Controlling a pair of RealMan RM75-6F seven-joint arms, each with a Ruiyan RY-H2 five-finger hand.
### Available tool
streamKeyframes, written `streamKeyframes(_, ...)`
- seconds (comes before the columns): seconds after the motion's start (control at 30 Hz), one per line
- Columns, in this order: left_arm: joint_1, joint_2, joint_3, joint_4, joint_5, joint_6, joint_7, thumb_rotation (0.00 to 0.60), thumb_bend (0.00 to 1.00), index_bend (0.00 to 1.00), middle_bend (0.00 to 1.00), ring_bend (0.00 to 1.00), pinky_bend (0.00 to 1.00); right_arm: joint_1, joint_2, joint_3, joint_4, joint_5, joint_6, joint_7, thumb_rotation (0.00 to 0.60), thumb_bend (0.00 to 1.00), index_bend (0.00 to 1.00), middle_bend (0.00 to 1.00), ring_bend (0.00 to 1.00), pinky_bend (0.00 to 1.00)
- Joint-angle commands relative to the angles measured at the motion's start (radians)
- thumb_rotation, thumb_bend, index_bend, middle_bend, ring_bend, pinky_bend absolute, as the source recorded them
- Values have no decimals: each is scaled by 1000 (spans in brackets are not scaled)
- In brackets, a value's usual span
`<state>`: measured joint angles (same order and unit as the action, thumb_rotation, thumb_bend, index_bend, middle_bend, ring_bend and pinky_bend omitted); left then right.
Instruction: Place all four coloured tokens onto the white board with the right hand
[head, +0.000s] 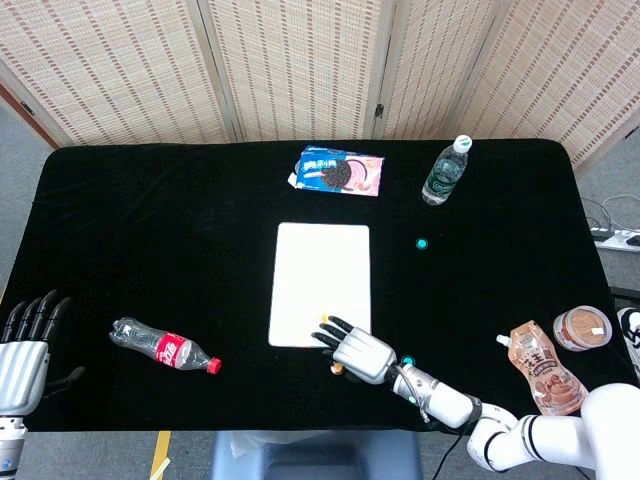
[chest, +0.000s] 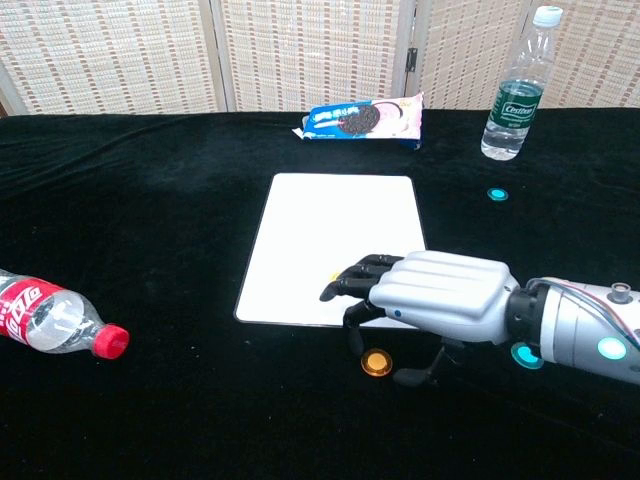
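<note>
Silver and black, your right hand (chest: 430, 305) hovers low over the near edge of the white board (chest: 335, 235), fingers spread and curled down, holding nothing that I can see. Just off that near edge, on the cloth, lies the orange token (chest: 376, 362), right under your fingertips and thumb. That looks like the step in hand: reaching for this second token. One yellow token (head: 323, 319) sits on the board by its near edge, mostly hidden behind your fingers in the chest view.

For the next move, you will likely need to bring thumb and a finger down on either side of the orange token, pinch its thin rim, lift, and carry it a short way onto the board. It is flat and small, so a slip on the soft cloth is a fair risk.

Two more remain off the board: a teal token (chest: 524, 355) beside your wrist, partly hidden, and another teal token (chest: 497, 194) to the board's right, near the water bottle (chest: 515, 90).

Your left hand (head: 24, 340) waits open, well to the board's left.

Beyond the board, the bench (head: 150, 230) is draped in black cloth, and woven screens (head: 300, 60) close off the room behind it.
</note>
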<state>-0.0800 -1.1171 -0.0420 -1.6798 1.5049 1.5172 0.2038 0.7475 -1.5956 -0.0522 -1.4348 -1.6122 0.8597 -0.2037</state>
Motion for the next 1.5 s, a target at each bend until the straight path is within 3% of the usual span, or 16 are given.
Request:
streamKeyframes(0.03, 1, 0, 0, 2, -1, 0, -2, 600, 73, 0, 0, 0, 0, 4, -6, 5, 5, 6, -5, -4, 600, 390, 418, 117, 7, 0)
streamKeyframes(0.33, 2, 0, 2, 8, -2, -1, -9, 600, 73, 0, 0, 0, 0, 16, -18, 7, 11, 17, -27, -25, 600, 395, 423, 117, 16, 0)
streamKeyframes(0.67, 2, 0, 5, 13, 6, -2, -23, 600, 73, 0, 0, 0, 0, 1, -16, 6, 0, 14, 9, -27, 600, 413, 555, 155, 21, 0)
streamKeyframes(0.9, 1, 2, 4, 11, 9, 0, -24, 600, 72, 0, 0, 0, 0, 2, 20, 67, -12, 57, 40, -10, 600, 412, 557, 155, 21, 0)
streamKeyframes(1.17, 4, 0, 7, 12, 10, 2, -26, 600, 73, 0, 0, 0, 0, 39, 12, 151, 61, 181, -22, -15, 600, 412, 557, 155, 18, 0)
streamKeyframes(1.5, 6, 3, 6, 12, 8, 3, -27, 600, 72, 0, 0, 0, 0, 73, -62, 168, 155, 246, -72, -27, 600, 413, 557, 155, 10, 0)
